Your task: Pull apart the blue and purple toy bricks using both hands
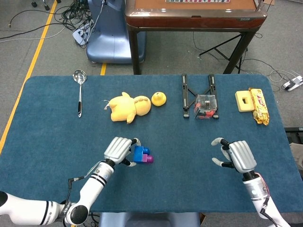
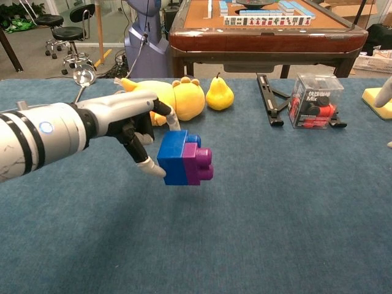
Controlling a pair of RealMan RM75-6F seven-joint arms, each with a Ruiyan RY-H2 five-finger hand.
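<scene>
The blue and purple bricks (image 2: 184, 158) are joined, blue half on the left, purple half (image 2: 199, 164) on the right. My left hand (image 2: 133, 121) pinches the blue half and holds the pair above the blue table. From the head view the bricks (image 1: 141, 155) sit just right of the left hand (image 1: 118, 150). My right hand (image 1: 236, 155) hovers open over the right part of the table, fingers spread, well apart from the bricks. Only a fingertip (image 2: 384, 92) of it shows at the chest view's right edge.
A yellow plush toy (image 1: 128, 107) and a yellow pear (image 1: 158, 99) lie behind the bricks. A ladle (image 1: 79, 91) lies at the far left. A black stand with a clear box (image 1: 205, 105) sits at the back right, beside a yellow block (image 1: 245, 100) and snack pack (image 1: 259, 106).
</scene>
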